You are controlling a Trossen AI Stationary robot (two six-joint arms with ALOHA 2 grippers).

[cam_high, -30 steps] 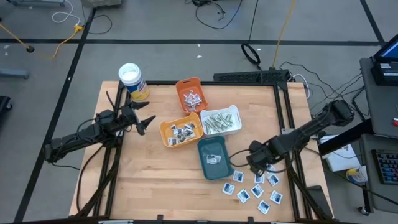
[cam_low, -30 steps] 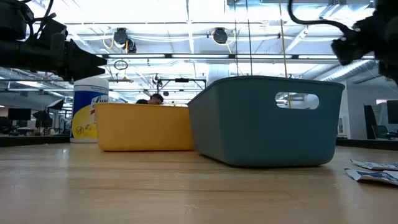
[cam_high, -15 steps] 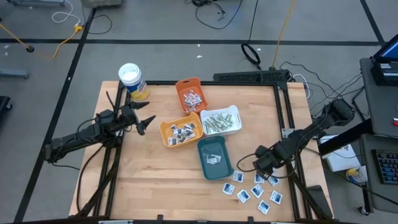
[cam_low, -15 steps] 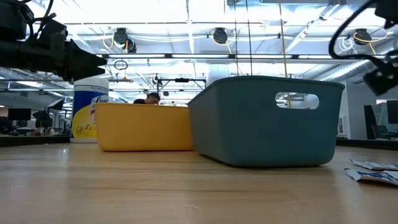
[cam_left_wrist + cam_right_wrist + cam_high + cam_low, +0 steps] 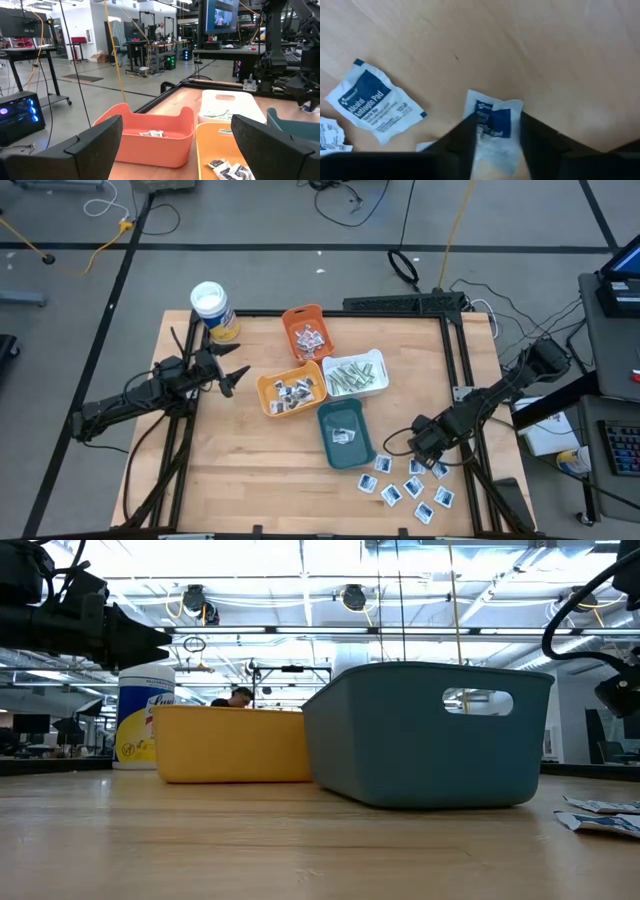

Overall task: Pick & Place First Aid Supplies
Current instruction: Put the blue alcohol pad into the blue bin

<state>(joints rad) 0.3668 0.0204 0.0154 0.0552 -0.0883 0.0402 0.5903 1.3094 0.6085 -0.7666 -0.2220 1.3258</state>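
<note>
From above, the right gripper [image 5: 419, 442] sits low over about 9 loose sachets [image 5: 412, 486] beside the teal tray [image 5: 345, 432], 1 of 4 trays, while the left gripper [image 5: 233, 376] waits, fingers apart, near the canister [image 5: 212, 309]. In the right wrist view, the fingers [image 5: 465, 138] are closing around 1 sachet [image 5: 492, 122] on the table; it could buckle or slip free, and 1 more sachet [image 5: 374, 102] lies nearby.

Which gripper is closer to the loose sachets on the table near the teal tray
The right. The right gripper is down at the loose sachets, its fingers either side of one. The left gripper hangs open across the table, beyond the yellow-orange tray, far from them.
</note>
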